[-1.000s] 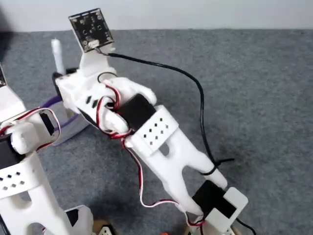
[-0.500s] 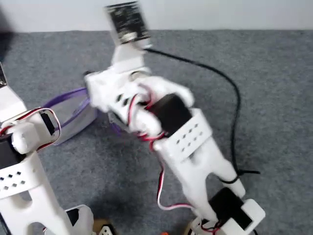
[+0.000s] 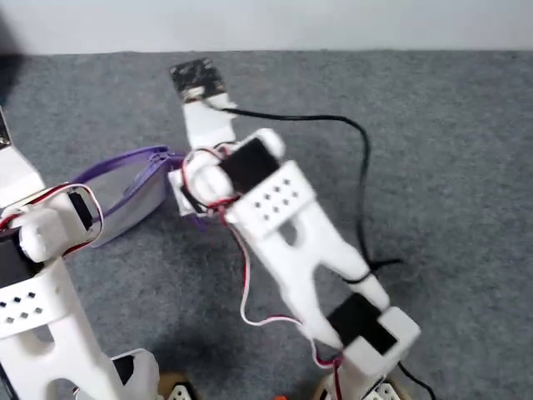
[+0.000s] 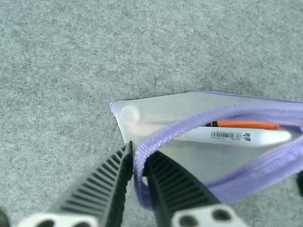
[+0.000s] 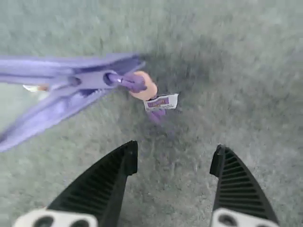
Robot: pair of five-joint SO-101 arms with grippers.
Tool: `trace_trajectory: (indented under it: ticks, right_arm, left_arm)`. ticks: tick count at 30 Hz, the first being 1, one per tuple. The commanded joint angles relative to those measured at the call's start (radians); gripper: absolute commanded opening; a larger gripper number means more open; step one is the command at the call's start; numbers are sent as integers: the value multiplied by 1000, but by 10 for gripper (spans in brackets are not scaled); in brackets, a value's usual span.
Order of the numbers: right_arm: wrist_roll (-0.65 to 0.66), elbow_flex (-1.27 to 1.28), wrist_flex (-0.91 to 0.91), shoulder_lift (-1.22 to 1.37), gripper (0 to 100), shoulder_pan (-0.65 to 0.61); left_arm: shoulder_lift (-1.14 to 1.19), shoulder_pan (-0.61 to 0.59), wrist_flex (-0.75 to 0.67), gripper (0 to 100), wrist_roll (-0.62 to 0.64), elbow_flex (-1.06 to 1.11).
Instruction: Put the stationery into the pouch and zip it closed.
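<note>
Right hand (image 5: 174,152) released, zipper pull (image 5: 136,84) just ahead of it. Left hand (image 4: 137,161) clenched on pouch (image 4: 163,108) rim. Advise: pinch pull squarely, draw along teeth, keep pouch taut.

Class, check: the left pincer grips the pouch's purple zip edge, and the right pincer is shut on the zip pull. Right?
No: the right wrist view shows the right pincer open, apart from the zip pull. The left pincer grips the purple zip edge of the pouch.

The left arm (image 3: 37,312) and right arm (image 3: 291,237) are white plastic with black servos (image 3: 250,164) and dotted hole grids; red, white and black wires (image 3: 244,287) loop along them. A black cable (image 3: 291,116) feeds the camera board (image 3: 196,77). The fingers (image 5: 106,182) are black and ribbed
</note>
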Motion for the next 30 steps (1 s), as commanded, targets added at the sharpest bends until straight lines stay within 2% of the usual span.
trace_trajectory:
  ticks: [1,4,11,14,17,18,20,23,30]
  right_arm:
    - [21,-5,-64,39,258,-16]
    - [28,-5,-150,73,258,-18]
    - [135,-5,-291,183,255,-5]
    - [143,-5,-315,206,178,16]
    - [144,-5,-306,197,14,44]
    - [144,-5,-303,188,2,51]
    - [144,-5,-271,153,41,71]
    - [144,-5,-226,94,4,84]
    - [144,-5,-73,-28,8,81]
  left_arm:
    - [-9,9,12,14,9,-2]
    - [-9,9,12,14,9,-2]
    - [-9,9,12,14,9,-2]
    - [-9,8,12,14,9,-2]
    - [-9,6,14,14,9,-2]
    - [-9,6,14,14,9,-2]
    - [-9,6,14,14,9,-2]
    - [-9,8,14,14,9,-2]
    - [-9,8,11,14,9,-2]
